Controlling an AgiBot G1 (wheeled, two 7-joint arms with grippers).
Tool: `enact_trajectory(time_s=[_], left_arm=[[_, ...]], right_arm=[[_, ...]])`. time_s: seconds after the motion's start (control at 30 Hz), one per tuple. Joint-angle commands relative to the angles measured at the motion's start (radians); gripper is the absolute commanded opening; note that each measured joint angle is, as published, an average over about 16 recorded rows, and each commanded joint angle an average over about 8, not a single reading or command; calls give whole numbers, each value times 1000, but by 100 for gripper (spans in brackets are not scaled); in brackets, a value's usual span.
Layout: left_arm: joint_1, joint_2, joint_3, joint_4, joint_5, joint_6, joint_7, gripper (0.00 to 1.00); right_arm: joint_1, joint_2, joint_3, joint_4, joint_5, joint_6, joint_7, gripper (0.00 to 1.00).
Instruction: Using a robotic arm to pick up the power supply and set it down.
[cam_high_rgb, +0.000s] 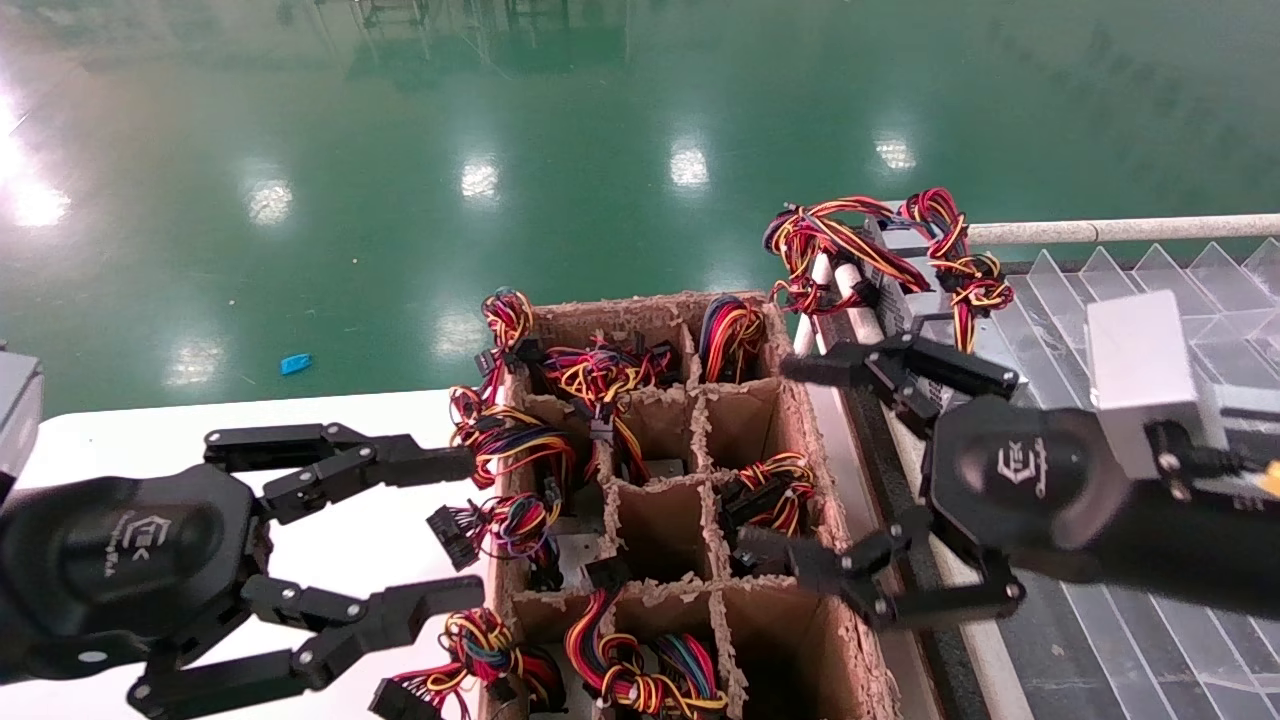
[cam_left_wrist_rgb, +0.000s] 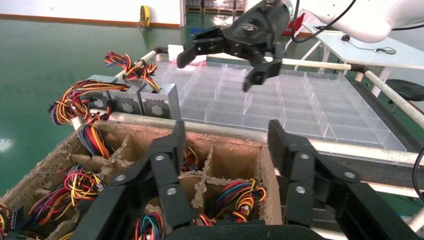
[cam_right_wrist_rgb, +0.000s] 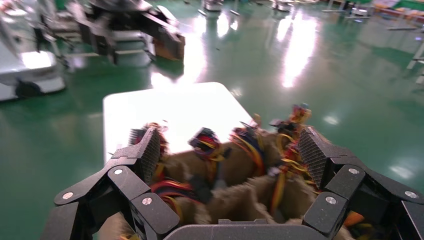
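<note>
The right tool (cam_high_rgb: 810, 465) hovers at the right-hand edge of the cardboard divider box (cam_high_rgb: 800, 640), with its fingers spread wide and nothing between them; one finger (cam_high_rgb: 850, 368) reaches toward the box's far right corner and the other (cam_high_rgb: 800, 565) extends over a near right compartment. In the left wrist view the same right tool (cam_left_wrist_rgb: 220, 62) is seen well above the clear partitioned tray (cam_left_wrist_rgb: 300, 107), carried by the white robotic arm (cam_left_wrist_rgb: 370, 20). The power supply (cam_left_wrist_rgb: 160, 102), a grey metal box with a honeycomb vent face, rests at the tray's far corner, just beyond the far right corner of the cardboard box, beside a second grey unit (cam_left_wrist_rgb: 117, 100) in the same row. Its red, yellow and black wire bundle (cam_high_rgb: 960, 260) loops over the top of the casing. The right tool is near the power supply but apart from it. The left tool (cam_high_rgb: 470, 535) is positioned over the white counter (cam_high_rgb: 130, 425) on the left side of the cardboard box, its fingers about half open and holding nothing. Its fingertips lie close to the wire bundles (cam_high_rgb: 505, 440) that spill over the left wall of the box. Several compartments of the box contain coloured wire looms (cam_high_rgb: 620, 675); others show bare cardboard. The green floor (cam_high_rgb: 400, 150) extends beyond the counter.
</note>
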Motion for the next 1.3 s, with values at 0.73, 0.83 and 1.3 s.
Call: enact_trajectory(time_s=[0.73,0.83,1.3], left_arm=[[0,0,0,0,0,0,0,100],[0,0,0,0,0,0,0,100],[0,0,0,0,0,0,0,100]], right_arm=[[-45,-12,-5,-16,144,-140,22,100],[-44,-12,-5,-16,140,-136,22,100],[-41,-12,-5,-15,130,-128,21,100]])
